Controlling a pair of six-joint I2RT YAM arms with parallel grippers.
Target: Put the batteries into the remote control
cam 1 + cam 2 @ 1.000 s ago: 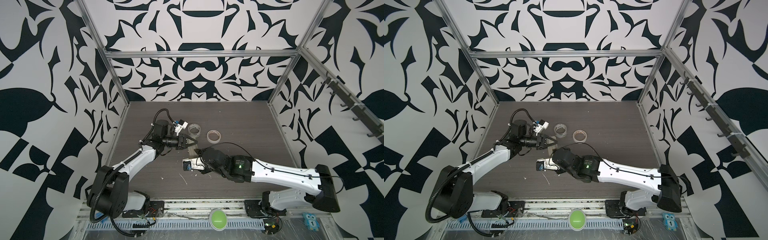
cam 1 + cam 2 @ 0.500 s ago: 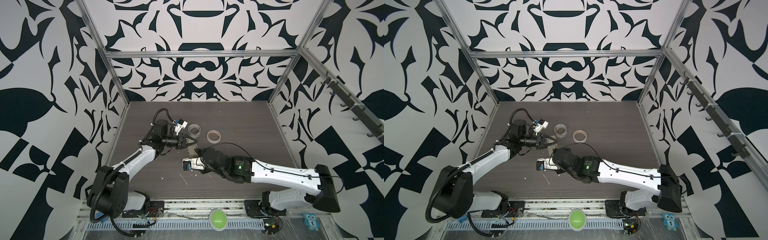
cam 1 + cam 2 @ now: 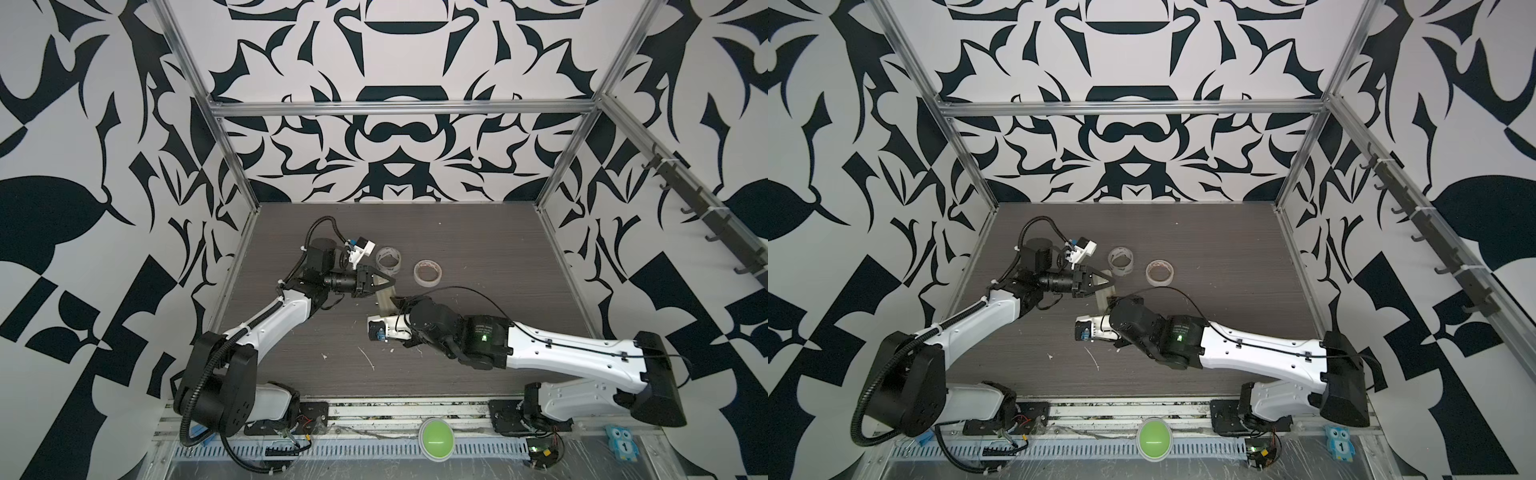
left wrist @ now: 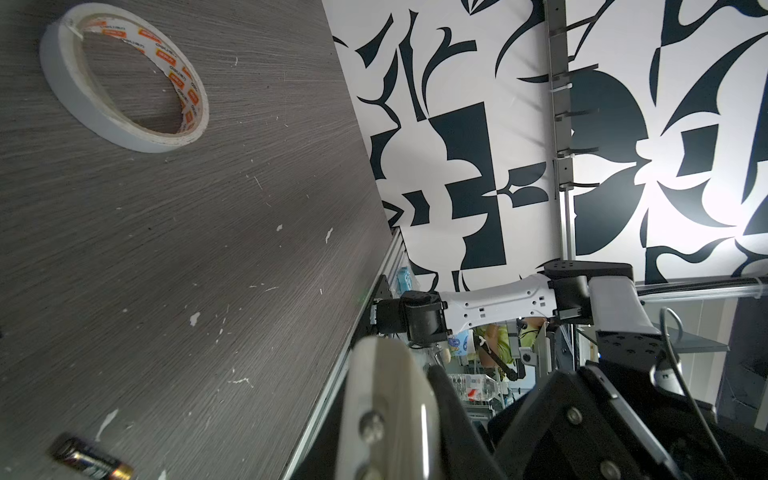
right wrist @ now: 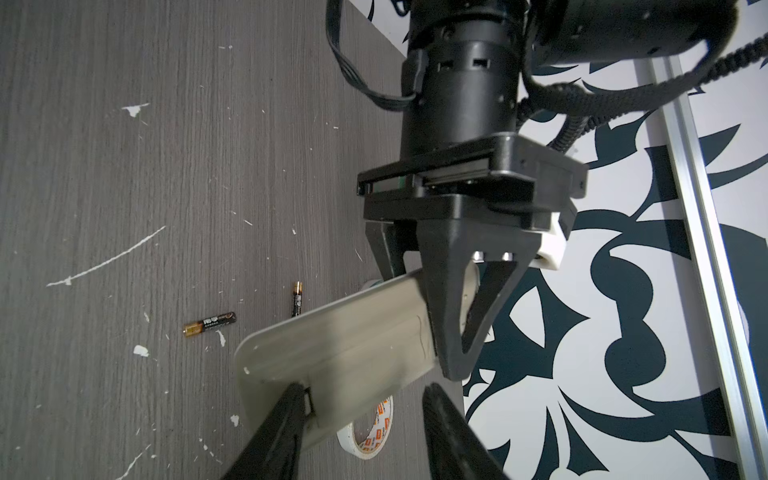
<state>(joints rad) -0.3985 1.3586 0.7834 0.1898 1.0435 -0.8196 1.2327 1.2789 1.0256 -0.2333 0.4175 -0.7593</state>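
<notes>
Remote control: the remote control (image 3: 384, 301) is near the middle of the bench (image 3: 478, 249) in both top views. It is held up over the bench, with its plain side showing in the right wrist view.
Left end effector: the left end effector (image 3: 392, 282) comes in from 9 o'clock. It is closed tight on one end of the remote control.
Right end effector: the right end effector (image 5: 361, 392) comes in from 4 o'clock. Its jaws are partly apart. One finger (image 5: 291, 399) touches the plain side near the free end. The other finger is just off the long edge.
Batteries: the two batteries (image 5: 210, 324) (image 5: 297, 299) lie flat on the bench near the remote control. They are apart from each other and nothing holds them.
Tape rolls: a clear tape roll (image 3: 389, 262) lies at 12 o'clock from the remote control. A pale tape roll (image 3: 427, 272) lies at 1 o'clock.
</notes>
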